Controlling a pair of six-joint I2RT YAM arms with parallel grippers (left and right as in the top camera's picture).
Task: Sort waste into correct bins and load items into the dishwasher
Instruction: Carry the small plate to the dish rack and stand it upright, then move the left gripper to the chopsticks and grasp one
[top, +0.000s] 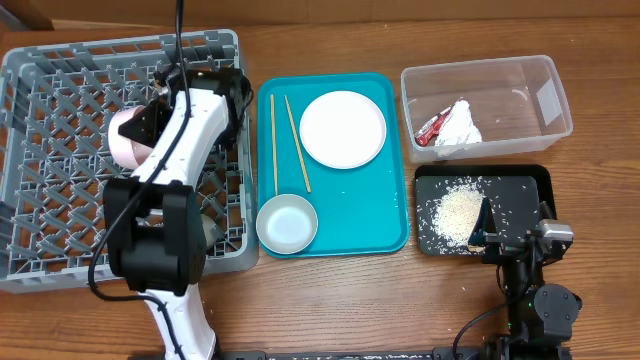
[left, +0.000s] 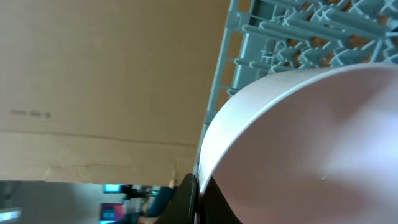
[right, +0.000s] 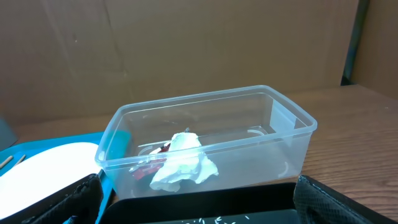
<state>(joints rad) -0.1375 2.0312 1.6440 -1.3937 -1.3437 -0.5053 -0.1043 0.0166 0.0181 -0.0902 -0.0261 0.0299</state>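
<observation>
My left gripper (top: 143, 122) is shut on the rim of a small pink bowl (top: 126, 140) and holds it tilted over the grey dish rack (top: 60, 90). In the left wrist view the bowl (left: 298, 143) fills most of the frame's right half, its rim between the fingers (left: 198, 200). A white plate (top: 342, 128), two chopsticks (top: 297, 142) and a white bowl (top: 287, 222) lie on the teal tray (top: 380, 215). The clear tub (top: 520, 85) holds the red wrapper (top: 431, 129) and the tissue (top: 460, 124). Rice (top: 459, 211) lies in the black tray (top: 525, 190). My right gripper (top: 508, 234) is open and empty at the black tray's front edge.
In the right wrist view the clear tub (right: 273, 124) with the tissue (right: 184, 163) stands just behind the black tray (right: 205, 204). The plate (right: 43, 165) shows at the left. A brown cardboard wall (right: 186, 43) stands behind the table.
</observation>
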